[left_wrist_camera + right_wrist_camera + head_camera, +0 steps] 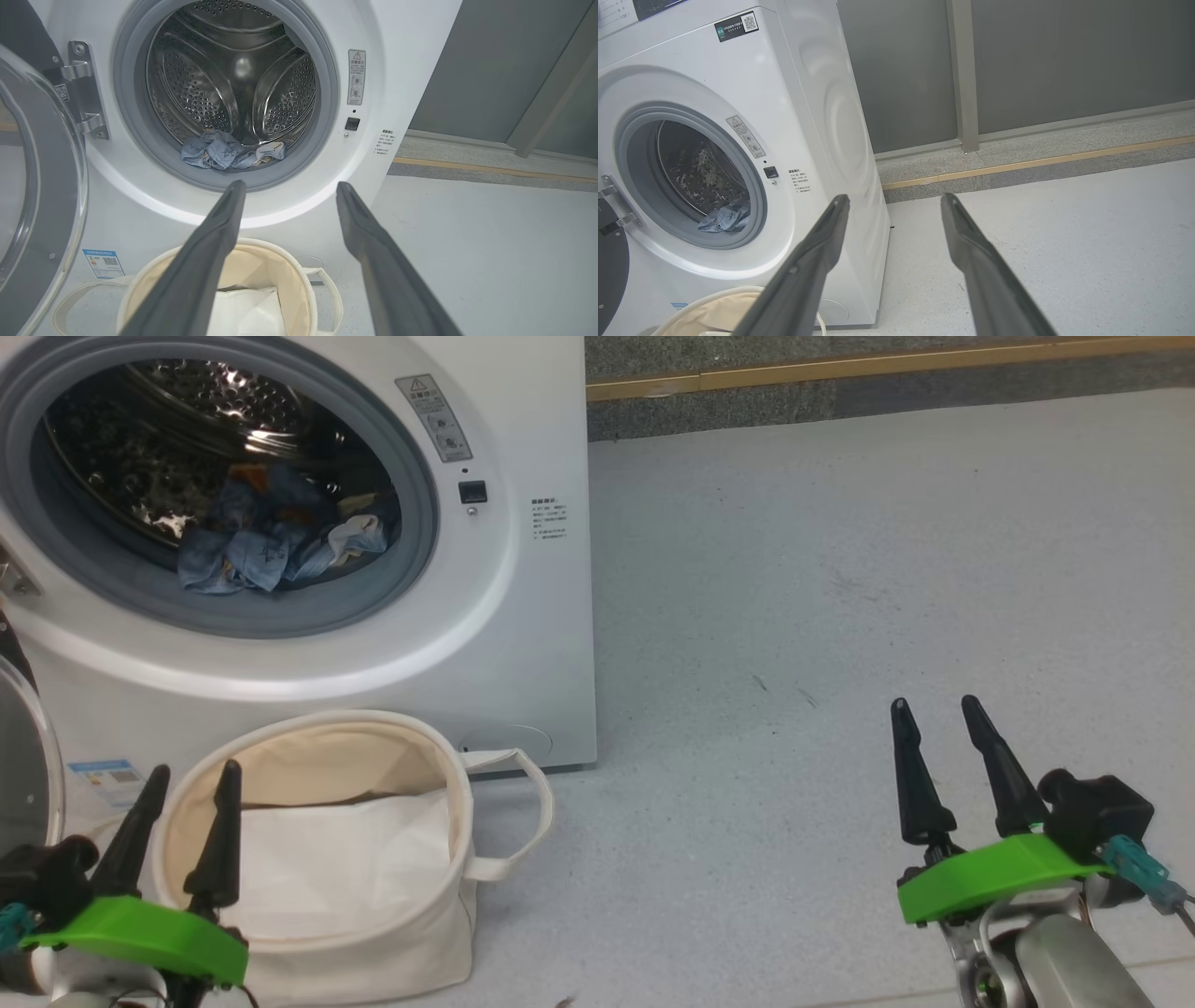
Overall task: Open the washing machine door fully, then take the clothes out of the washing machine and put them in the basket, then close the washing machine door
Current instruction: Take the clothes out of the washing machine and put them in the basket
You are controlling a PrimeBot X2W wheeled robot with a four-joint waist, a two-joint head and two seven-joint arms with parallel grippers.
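Head view is looking down on the washing machine (523, 616), whose round mouth is standing uncovered. The washing machine door (23, 756) is swung out at the far left, with just a sliver of glass and dark rim showing. The clothes (271, 537) are lying in a crumpled blue heap with a pale piece, low in the drum (187, 420) just behind the grey gasket (425, 523). The basket (308, 733) is standing on the floor (840, 569) close before the machine, and it is holding a flat white sheet (345, 859). The left gripper (196, 768) is hovering over the basket's near left rim with its fingers apart and empty. The right gripper (934, 700) is hanging over bare floor well right of the machine, likewise spread and holding nothing.

Left wrist view is adding what the head camera is missing: the metal hinge (86, 88) carrying the door, the drum's perforated back and paddles, and a blue label (103, 263) low on the machine's front. Between the spread fingers, the basket is sitting directly below the opening.

Right wrist view is bringing in the machine's plain right side, a dark sticker (736, 25) near its top, the grey wall (1064, 60) and a wooden strip (1041, 163) along the floor edge. The clothes are peeking out as a blue corner at the drum's lip, and the basket's rim is showing at the bottom edge.
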